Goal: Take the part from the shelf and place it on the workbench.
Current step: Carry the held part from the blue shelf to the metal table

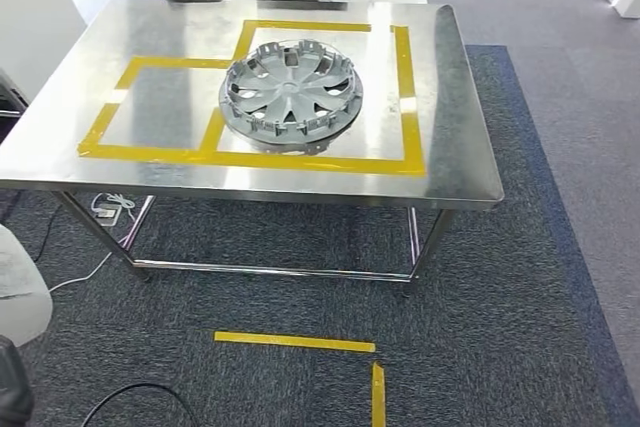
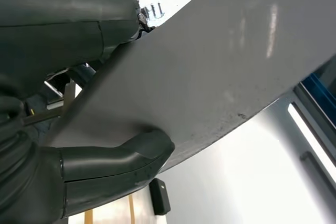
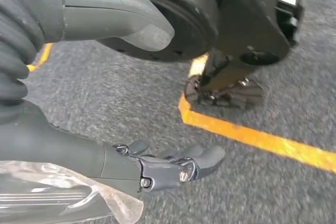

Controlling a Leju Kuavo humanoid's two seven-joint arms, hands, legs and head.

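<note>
Left hand grips a smooth grey part by its rim, thumb on one face and the darker fingers on the other. It is probably the part from the shelf, though its shape can't be made out in the left wrist view. Right hand hangs low over the carpet with fingers loosely spread, holding nothing, near a yellow floor tape line.

The head view shows the steel workbench ahead. A grey wheel cover already lies flat on it inside the yellow tape outline, overlapping the inner strip.

Step in hand is likely carry and place. The grip is one-handed on a thin edge, so the part should stay level with no swinging; a broad, thin piece could pivot in that pinch. It should come over the bench edge first, then lower flat onto bare steel beside the wheel cover, inside the tape, not on top of it. The hand should release only once the part rests on the surface.
</note>
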